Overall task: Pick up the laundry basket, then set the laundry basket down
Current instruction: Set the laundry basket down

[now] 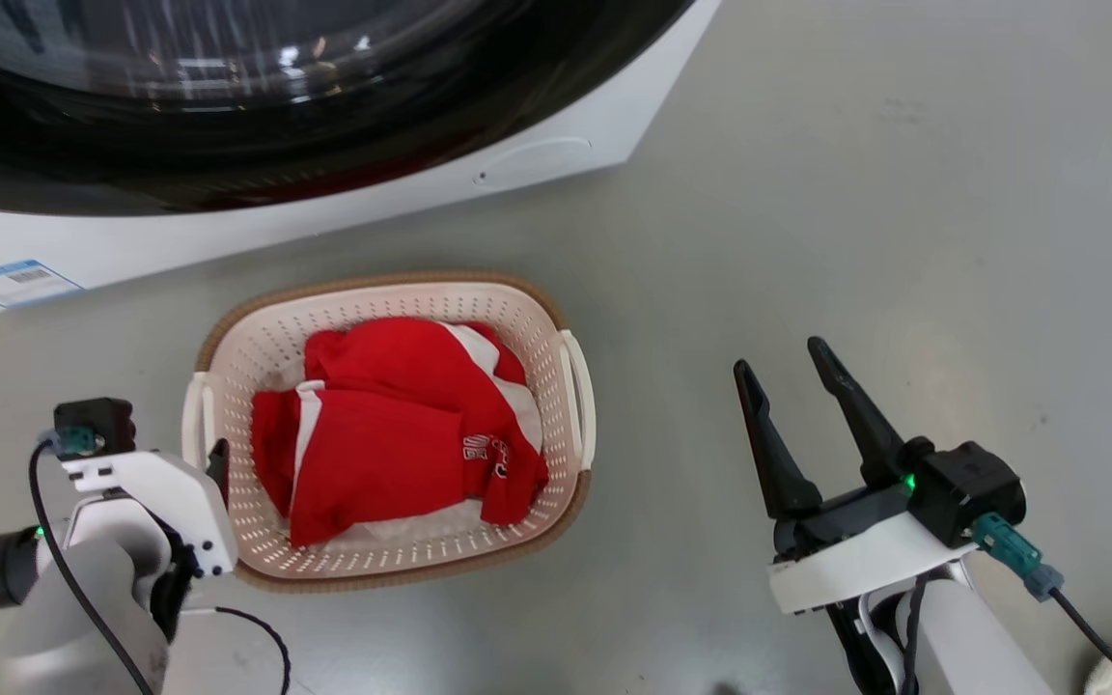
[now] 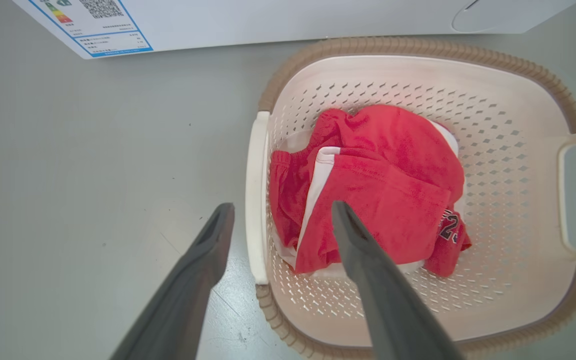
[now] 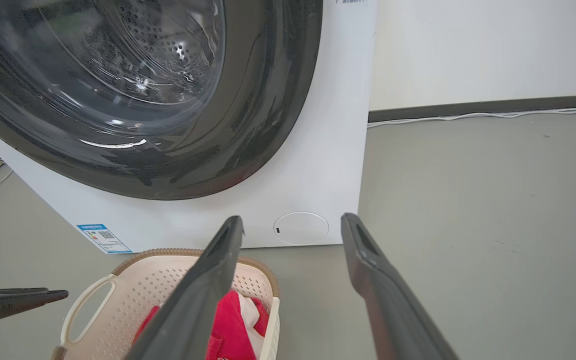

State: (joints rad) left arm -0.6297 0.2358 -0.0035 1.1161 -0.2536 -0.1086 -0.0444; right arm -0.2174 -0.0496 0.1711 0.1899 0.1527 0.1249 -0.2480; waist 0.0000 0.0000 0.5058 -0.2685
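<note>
The laundry basket (image 1: 363, 307) stands on the grey floor just in front of the washer, cream-white with a brown rim, and holds red and white clothes (image 1: 392, 425). My left gripper (image 1: 210, 471) hangs at the basket's left side. In the left wrist view its open fingers (image 2: 283, 209) straddle the white left handle (image 2: 257, 200) from above, one outside the basket (image 2: 508, 165) and one over the clothes. My right gripper (image 1: 788, 372) is open and holds nothing, on the floor side well to the right of the right handle (image 1: 583, 396). The right wrist view has the basket (image 3: 143, 285) low on the left.
The white washer (image 1: 324, 203) with its dark round door (image 3: 143, 100) rises right behind the basket. A pale wall with a dark skirting and a white cable (image 3: 468, 116) runs beyond. Grey floor (image 1: 903, 241) stretches to the right of the basket.
</note>
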